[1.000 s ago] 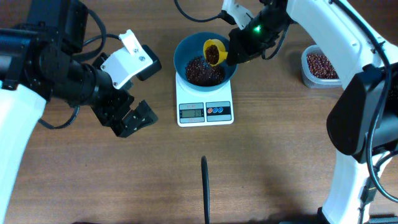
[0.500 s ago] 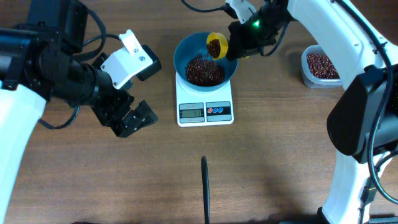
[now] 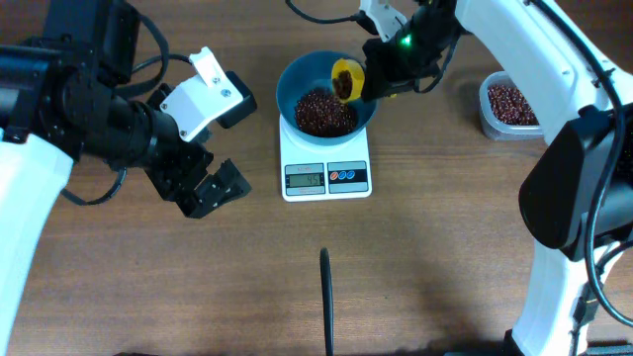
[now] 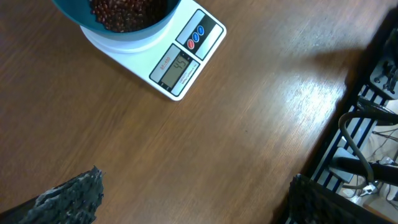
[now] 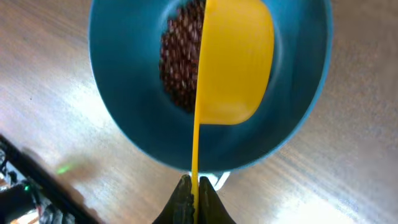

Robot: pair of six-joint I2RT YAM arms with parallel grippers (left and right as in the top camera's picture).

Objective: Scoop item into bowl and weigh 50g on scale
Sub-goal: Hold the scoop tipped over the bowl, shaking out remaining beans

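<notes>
The blue bowl (image 3: 295, 81) sits on the white scale (image 3: 325, 170) and holds a heap of red-brown beans (image 3: 322, 111). My right gripper (image 3: 381, 71) is shut on the handle of a yellow scoop (image 3: 344, 78), held tilted on its side over the bowl's right rim. In the right wrist view the scoop (image 5: 237, 68) shows its back, over the beans (image 5: 181, 68) in the bowl (image 5: 118, 74), its thin handle pinched at my right gripper (image 5: 194, 194). My left gripper (image 3: 213, 190) is open and empty over the table, left of the scale (image 4: 183, 62).
A clear tub of beans (image 3: 508, 105) stands at the right. A black stick-like object (image 3: 325, 299) juts into view above the table in front of the scale. The table's edge and a dark rack (image 4: 367, 124) show at the right of the left wrist view.
The scoop has rolled further onto its side over the bowl's right rim, now showing less of its beans. The left arm has not moved.
</notes>
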